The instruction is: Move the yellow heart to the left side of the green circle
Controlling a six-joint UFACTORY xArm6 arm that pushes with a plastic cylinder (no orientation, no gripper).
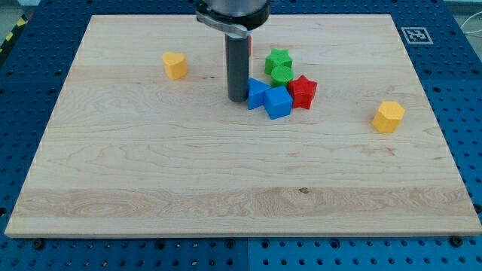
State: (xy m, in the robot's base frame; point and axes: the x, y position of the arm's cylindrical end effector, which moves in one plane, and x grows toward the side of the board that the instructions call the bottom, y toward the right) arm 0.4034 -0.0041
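Pale wooden desk (226,181) on a blue pegged base, with the yellow heart (175,65) alone at the view's upper left, well apart from the green circle (282,74) packed among a green star (278,58), blue blocks (277,104) and a red star (303,91). No gripper to spread or close, only my tip (237,98) just beside the left blue block, between heart and circle. Probably light, rigid and quick to spin: best pushed squarely through the heart's left face.
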